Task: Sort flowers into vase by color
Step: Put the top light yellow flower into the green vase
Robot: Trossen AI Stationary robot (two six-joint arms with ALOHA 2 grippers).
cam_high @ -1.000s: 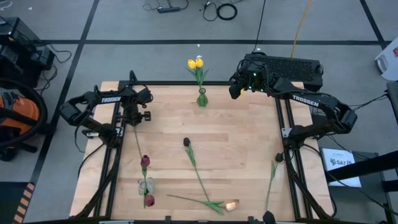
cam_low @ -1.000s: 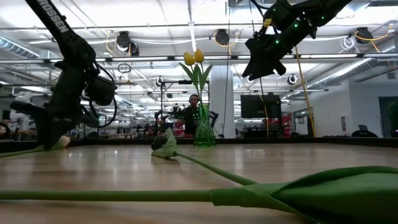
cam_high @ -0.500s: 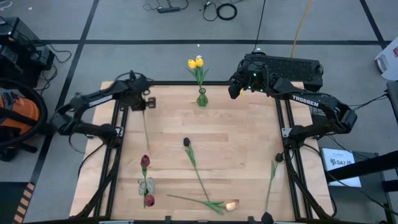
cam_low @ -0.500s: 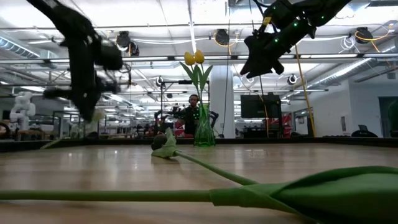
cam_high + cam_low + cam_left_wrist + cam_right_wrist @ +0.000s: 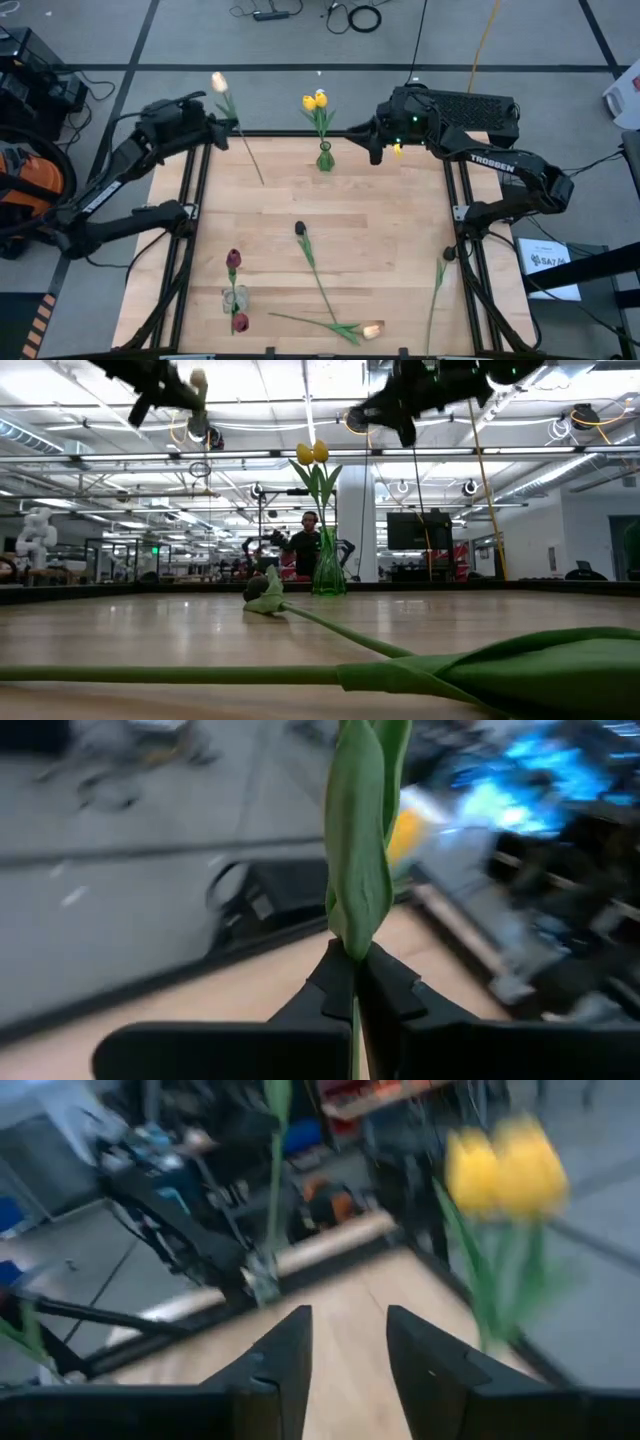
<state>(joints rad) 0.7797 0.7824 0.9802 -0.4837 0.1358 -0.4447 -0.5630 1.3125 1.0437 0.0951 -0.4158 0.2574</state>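
- The left gripper point(image 5: 215, 128) is raised over the table's point(image 5: 400, 230) far left corner, clamped on the stem of a pale tulip point(image 5: 219, 82); in the left wrist view the fingers point(image 5: 335, 982) pinch the stem just below a leaf.
- Near the front left, two dark red tulips point(image 5: 233, 260) sit at a small clear vase point(image 5: 233, 298).
- A near-black tulip point(image 5: 299, 229) lies mid-table, and a peach tulip point(image 5: 372, 329) lies by the front edge.
- Two yellow tulips point(image 5: 315, 101) stand in a green vase point(image 5: 325, 158) at the far edge.
- The right gripper point(image 5: 378, 152) hovers just right of them, fingers point(image 5: 285, 1360) parted and empty.
- One more stem point(image 5: 436, 285) lies along the right edge.
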